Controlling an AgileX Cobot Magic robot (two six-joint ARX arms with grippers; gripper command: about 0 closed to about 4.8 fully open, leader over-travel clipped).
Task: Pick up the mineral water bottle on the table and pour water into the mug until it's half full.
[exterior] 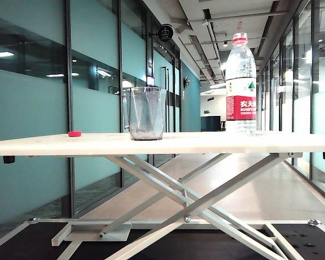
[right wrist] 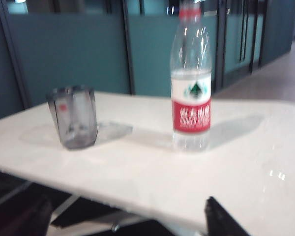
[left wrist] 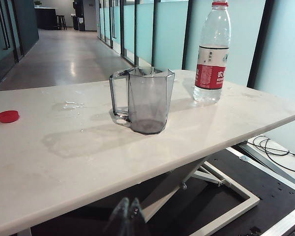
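The mineral water bottle (exterior: 241,81) (left wrist: 212,59) (right wrist: 191,98) stands upright on the table (exterior: 206,142) (left wrist: 64,157) (right wrist: 137,172), toward its right end in the exterior view. The clear faceted mug (exterior: 146,114) (left wrist: 146,101) (right wrist: 74,118) stands upright near the table's middle, apart from the bottle. Neither gripper shows in the exterior view. My left gripper (left wrist: 129,204) is shut and empty, above and in front of the table's near edge. My right gripper (right wrist: 127,206) is open wide with nothing between its fingers, well short of the bottle.
A small red cap (exterior: 74,133) (left wrist: 8,116) lies on the table left of the mug. A few water drops (left wrist: 71,104) sit left of the mug. White scissor legs (exterior: 195,200) cross under the table. Glass partitions line the corridor behind.
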